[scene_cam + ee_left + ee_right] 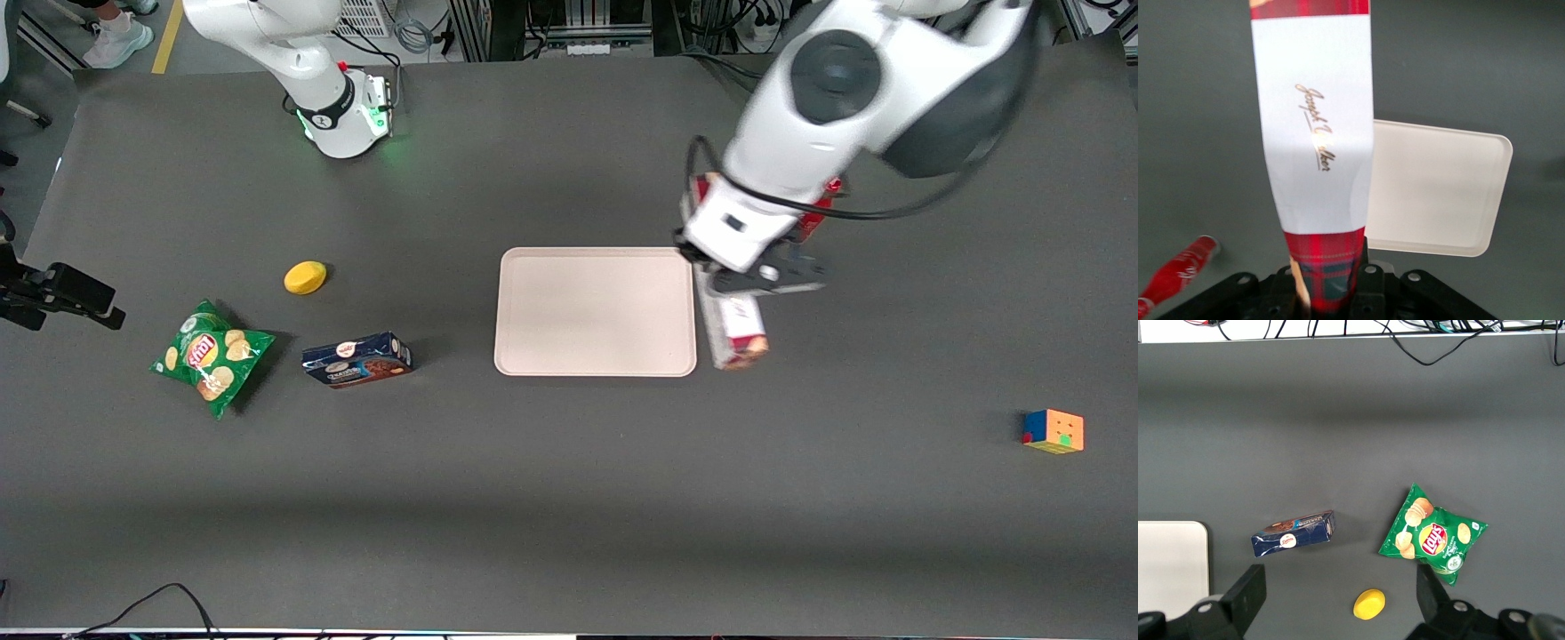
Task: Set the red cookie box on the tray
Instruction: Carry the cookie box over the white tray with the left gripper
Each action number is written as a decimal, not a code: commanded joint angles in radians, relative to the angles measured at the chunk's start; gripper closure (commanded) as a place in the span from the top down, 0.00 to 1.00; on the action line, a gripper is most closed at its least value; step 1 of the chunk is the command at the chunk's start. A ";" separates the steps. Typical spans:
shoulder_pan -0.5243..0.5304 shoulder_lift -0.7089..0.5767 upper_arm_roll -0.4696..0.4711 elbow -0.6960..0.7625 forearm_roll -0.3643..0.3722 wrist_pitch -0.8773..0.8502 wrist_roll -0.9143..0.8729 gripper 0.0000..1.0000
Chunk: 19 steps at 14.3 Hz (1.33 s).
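The gripper (766, 277) clamps the red cookie box (734, 331) near its middle, just beside the tray (594, 311); this stiff, light, long carton may droop, so a mid-length hold seems steadier.

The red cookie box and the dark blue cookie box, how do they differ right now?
The red cookie box is long and slim, plaid with a white label band; the dark blue cookie box is shorter. The gripper is shut on the red one beside the tray; the blue one lies untouched on the table, toward the parked arm's end. Neither is on the tray. Both are cookie cartons.
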 commanded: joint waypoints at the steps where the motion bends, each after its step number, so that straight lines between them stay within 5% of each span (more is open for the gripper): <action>1: -0.027 -0.013 -0.078 -0.150 0.102 0.150 -0.109 0.17; 8: -0.036 0.060 -0.103 -0.448 0.271 0.493 -0.237 0.17; 12: -0.033 0.190 -0.100 -0.459 0.421 0.542 -0.370 0.17; 19: -0.039 0.335 -0.060 -0.457 0.555 0.649 -0.451 0.17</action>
